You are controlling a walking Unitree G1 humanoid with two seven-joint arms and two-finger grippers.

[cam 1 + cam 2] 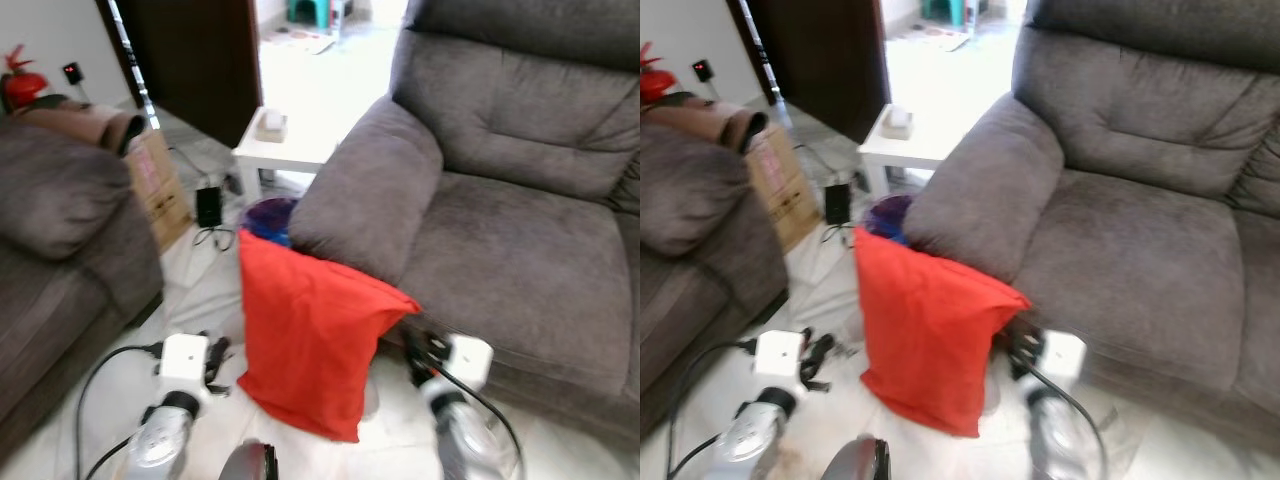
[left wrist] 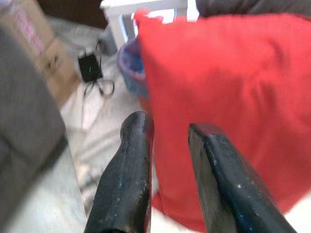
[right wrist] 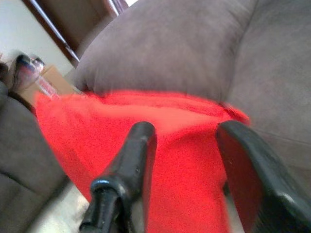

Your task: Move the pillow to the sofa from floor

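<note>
A red pillow (image 1: 310,340) stands on the pale floor and leans against the armrest (image 1: 365,195) of the grey sofa (image 1: 520,250). My left gripper (image 1: 216,358) is low at the pillow's left edge, open; in the left wrist view the left gripper (image 2: 170,125) points at the pillow (image 2: 228,97), which lies just beyond its fingertips. My right gripper (image 1: 424,350) is at the pillow's right side, close to the sofa's base. It is open too, and in the right wrist view the right gripper (image 3: 187,128) has the red fabric (image 3: 184,160) showing between its fingers.
A second grey sofa (image 1: 60,230) flanks the left. Behind the pillow are a blue-purple bin (image 1: 266,214), a black adapter (image 1: 208,205) with cables, a cardboard box (image 1: 160,185) and a white side table (image 1: 285,145). A cable (image 1: 95,375) runs across the floor.
</note>
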